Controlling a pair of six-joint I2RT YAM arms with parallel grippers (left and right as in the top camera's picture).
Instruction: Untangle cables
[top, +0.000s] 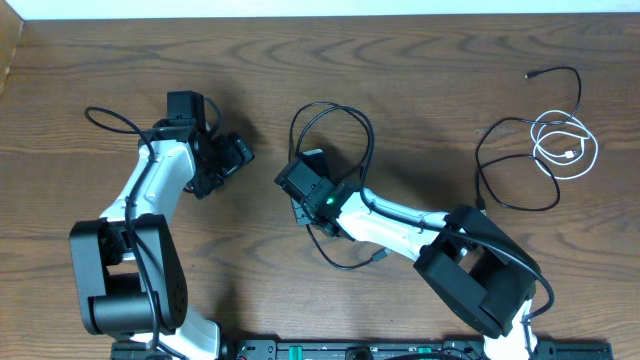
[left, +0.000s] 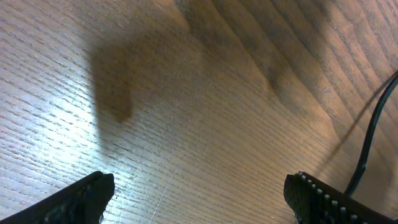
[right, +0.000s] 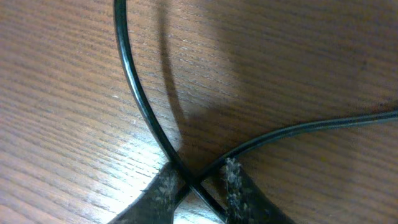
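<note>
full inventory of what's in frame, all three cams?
centre cable: 1, black, looped at mid-table, crossing over itself.
right-side cable: 1, black, far right of the table, one plug end towards the far edge. Cannot tell whether it joins the centre cable under the arm.
white cable: 1, white, coiled, far right, overlapping the right-side cable.
table: 1, brown wood grain, under everything.
left arm: 1, white and black, left side.
right arm: 1, white and black, reaching to mid-table.
left gripper: 1, black, open over bare wood, holding nothing.
right gripper: 1, black, closed on the centre cable at its crossing.
</note>
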